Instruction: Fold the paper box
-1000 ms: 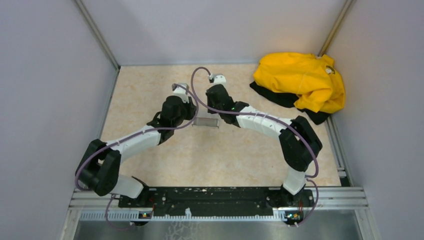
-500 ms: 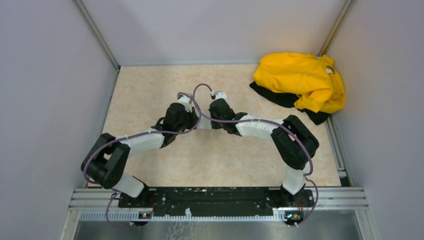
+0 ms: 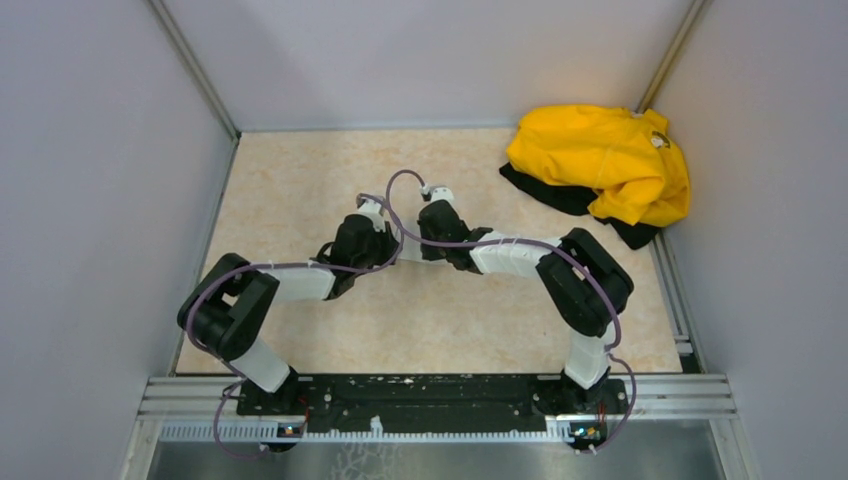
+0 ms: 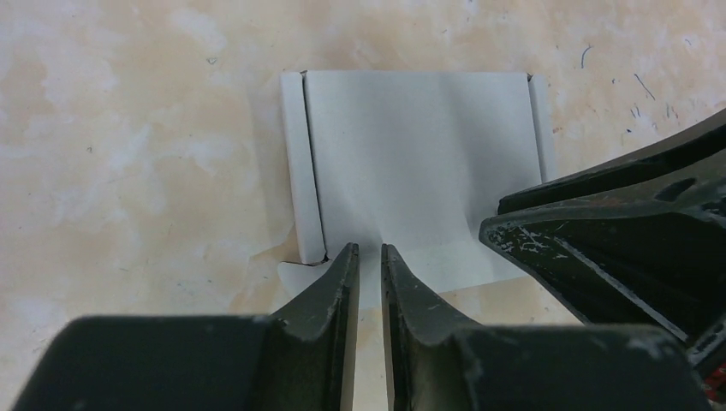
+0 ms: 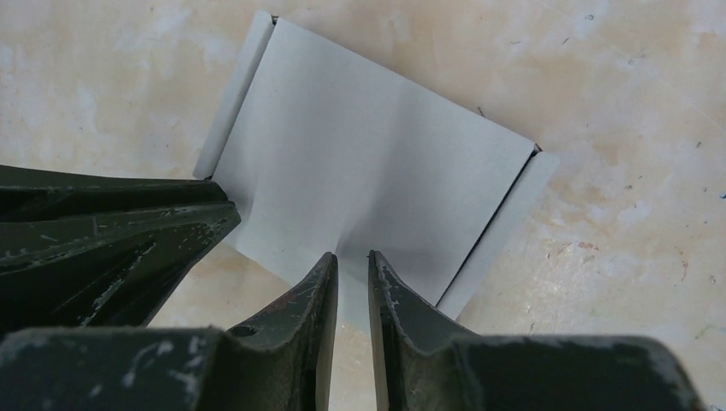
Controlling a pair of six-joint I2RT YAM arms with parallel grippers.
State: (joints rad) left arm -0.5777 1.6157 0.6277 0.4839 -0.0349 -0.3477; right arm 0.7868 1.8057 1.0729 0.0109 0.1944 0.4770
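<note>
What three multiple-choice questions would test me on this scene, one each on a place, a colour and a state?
1. Where on the table is the garment?
A. far right corner
B. near left corner
C. dead centre

2. What colour is the box?
A. red
B. pale grey-white
C. green

3. How do the left end effector and right end effector stand?
A. wide open
B. nearly closed on the box's edge
C. holding the garment

Answers:
1 A, the top view shows it heaped there.
2 B, both wrist views show pale card.
3 B, each pair of fingers presses on the creased edge.
</note>
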